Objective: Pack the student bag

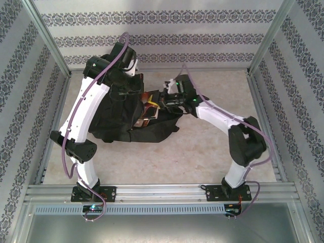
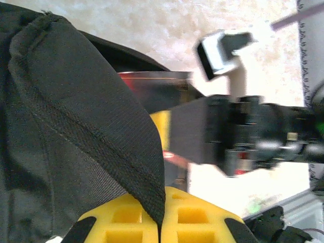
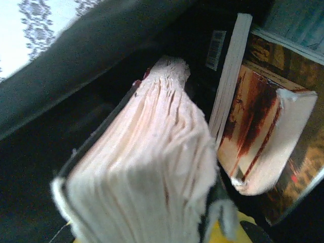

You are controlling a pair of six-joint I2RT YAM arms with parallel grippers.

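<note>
- The student bag [image 1: 114, 121], a black fabric backpack, lies slumped on the pale table [image 1: 212, 152], left of centre in the overhead view. Its open mouth is turned toward the right arm's side.
- The left arm arches over the bag from the near left. The right arm reaches in from the right, elbow bent, with its wrist at the bag's mouth.
- A thick book [image 3: 147, 167] shows its pale page block to the right wrist camera. It sits in the right gripper [image 1: 168, 98], whose jaws are closed on its covers, and its far end appears to be at or just inside the bag's dark lip.
- Two more books lie inside the opening, just beside the thick one: a brown-and-red covered book [image 3: 263, 116] and a slim volume with a barcode [image 3: 228, 66].
- The left gripper [image 2: 161, 225] has its yellow fingers pinched tight on a fold of the bag's rim fabric, apparently holding the mouth up and open.
- The next move turns on one line. The bag's cavity lies straight ahead of the right gripper, along the thick book's long axis and toward the robot's left.
- The right arm is the nearer one to finish the insertion, while the left looks committed to the rim.
- The likely snag is the book's leading corner catching on the fabric lip or on the books beside it.
</note>
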